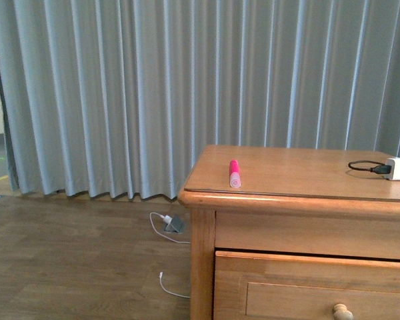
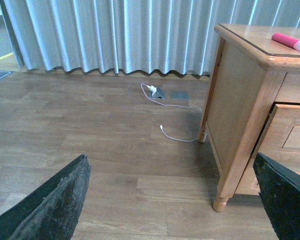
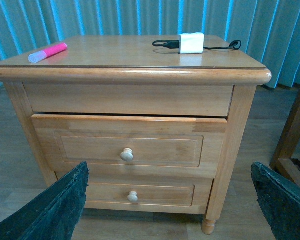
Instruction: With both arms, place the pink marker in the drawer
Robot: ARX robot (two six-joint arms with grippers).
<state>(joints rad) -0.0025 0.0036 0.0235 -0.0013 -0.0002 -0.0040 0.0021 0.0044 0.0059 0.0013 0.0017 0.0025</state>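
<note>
The pink marker (image 1: 234,173) lies flat on the dresser top near its left front corner, pale end toward me; it shows too in the left wrist view (image 2: 290,42) and the right wrist view (image 3: 48,52). The top drawer (image 3: 130,145) with its round knob (image 3: 127,155) stands pulled out a crack; its upper edge and knob show in the front view (image 1: 313,287). My left gripper (image 2: 172,200) hangs open over the floor left of the dresser, nothing between its fingers. My right gripper (image 3: 167,200) is open in front of the dresser, facing the drawers from a distance.
A white charger block (image 3: 191,43) with a black cable sits at the dresser top's right side. The lower drawer (image 3: 140,194) is shut. A white cable and floor socket (image 2: 157,92) lie on the wooden floor by the curtain. Another wooden piece (image 3: 295,130) stands right of the dresser.
</note>
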